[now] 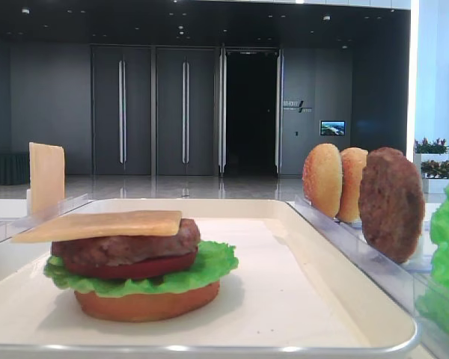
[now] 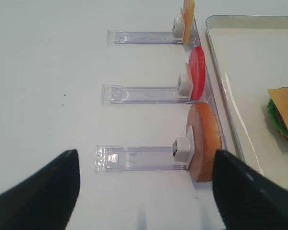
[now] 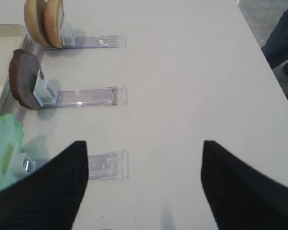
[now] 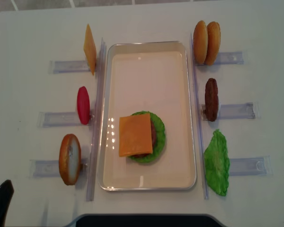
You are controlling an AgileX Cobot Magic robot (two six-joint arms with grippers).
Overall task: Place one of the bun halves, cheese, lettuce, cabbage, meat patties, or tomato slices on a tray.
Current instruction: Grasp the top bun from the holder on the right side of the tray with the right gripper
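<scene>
A large building lobby: tall dark double doors (image 1: 153, 112) at twelve o'clock, polished floor, planters (image 1: 432, 146) at three o'clock, small wall screen (image 1: 332, 128)

cheese (image 4: 136, 135) flat atop stack | tray (image 4: 146, 59) cream-white, mid-table | bun halves (image 4: 206, 42) upright

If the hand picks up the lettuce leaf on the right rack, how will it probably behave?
The lettuce looks thin and ruffled, so it is probably light and may bend or flop when gripped at one edge. It leans in its rack rather than standing flat like the patty, so a push would likely tip or slide it, not roll it.
</scene>
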